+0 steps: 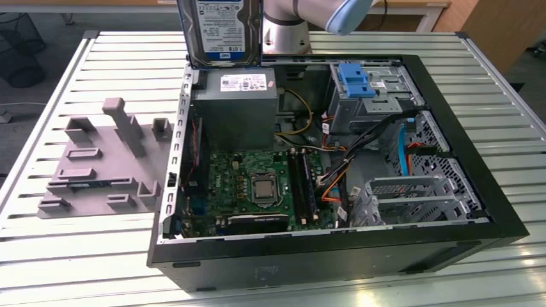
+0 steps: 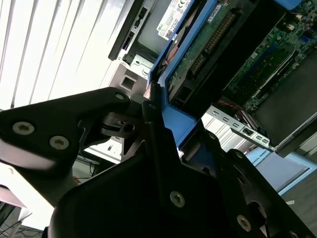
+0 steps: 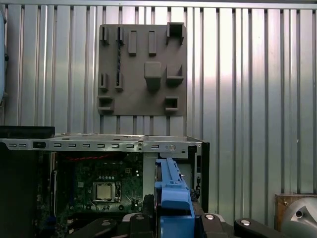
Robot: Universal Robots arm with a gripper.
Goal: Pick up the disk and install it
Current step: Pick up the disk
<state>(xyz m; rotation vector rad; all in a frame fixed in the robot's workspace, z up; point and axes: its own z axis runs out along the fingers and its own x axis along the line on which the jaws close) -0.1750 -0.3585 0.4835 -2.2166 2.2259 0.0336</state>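
Two black fingers (image 2: 159, 148) of the gripper (image 3: 173, 215) are clamped on the blue carrier frame of the disk (image 1: 220, 29). It is held upright over the rim of the open computer case (image 1: 477, 217), just above the grey power supply (image 1: 239, 109). Case and grey fixture plate (image 1: 94, 173) lie side by side on the slatted worktop (image 1: 68, 256).

Silver arm (image 1: 284, 29), pale blue cap (image 1: 346, 14); black tool (image 2: 157, 111), apparently silver screws (image 2: 177, 199).
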